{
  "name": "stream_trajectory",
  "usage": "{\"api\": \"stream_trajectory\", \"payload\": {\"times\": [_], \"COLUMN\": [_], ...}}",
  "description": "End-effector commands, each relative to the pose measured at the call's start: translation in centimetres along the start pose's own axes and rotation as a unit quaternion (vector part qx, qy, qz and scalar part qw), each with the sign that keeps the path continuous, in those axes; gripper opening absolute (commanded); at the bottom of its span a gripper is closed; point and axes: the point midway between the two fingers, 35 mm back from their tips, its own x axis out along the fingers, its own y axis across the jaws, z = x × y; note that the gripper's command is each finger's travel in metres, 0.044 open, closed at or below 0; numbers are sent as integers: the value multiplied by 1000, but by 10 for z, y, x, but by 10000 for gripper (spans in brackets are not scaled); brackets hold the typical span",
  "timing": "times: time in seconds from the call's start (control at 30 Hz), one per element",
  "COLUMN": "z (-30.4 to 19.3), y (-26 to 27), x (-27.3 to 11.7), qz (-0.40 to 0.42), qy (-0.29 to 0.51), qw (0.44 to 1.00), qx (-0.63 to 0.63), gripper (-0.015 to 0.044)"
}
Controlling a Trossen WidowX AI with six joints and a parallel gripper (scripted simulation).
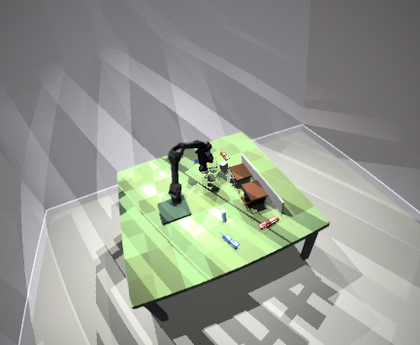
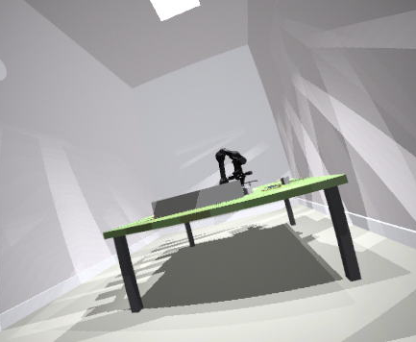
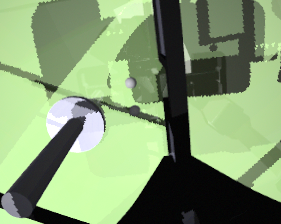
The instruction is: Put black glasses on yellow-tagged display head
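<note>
Gripper is nearly shut, fingers narrow on the black glasses. Glasses are up off the table, thin frame just beside the fingertips. Exact grip point on the frame: can't tell, too small.

Arm rises from the dark green base plate, bends over at the top and points the gripper down. Black glasses are on neither head. Two brown-topped heads, one and a second, stand next to each other in front of the grey panel. Yellow tag can't be made out, so can't tell which one is the target.

White stand is near the gripper, between it and the heads. Second upright post is well apart, on the base plate's side of the heads. Blue glasses lie near that post; red glasses lie near one end of the panel; orange glasses lie beyond the white stand.

Wrist view: dark post on a round pale foot, small grey ball between it and the gripper in the frame. Ball's height: can't tell.
</note>
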Motion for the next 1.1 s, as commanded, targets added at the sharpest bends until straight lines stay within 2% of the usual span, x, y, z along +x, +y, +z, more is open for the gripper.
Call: {"api": "stream_trajectory", "payload": {"times": [0.0, 1.07], "z": [3, 29], "y": [-2, -11], "x": [0, 0], "qz": [1, 1], "qy": [0, -1], "qw": [1000, 1000], "qx": [-1, -1], "gripper": [0, 0]}}
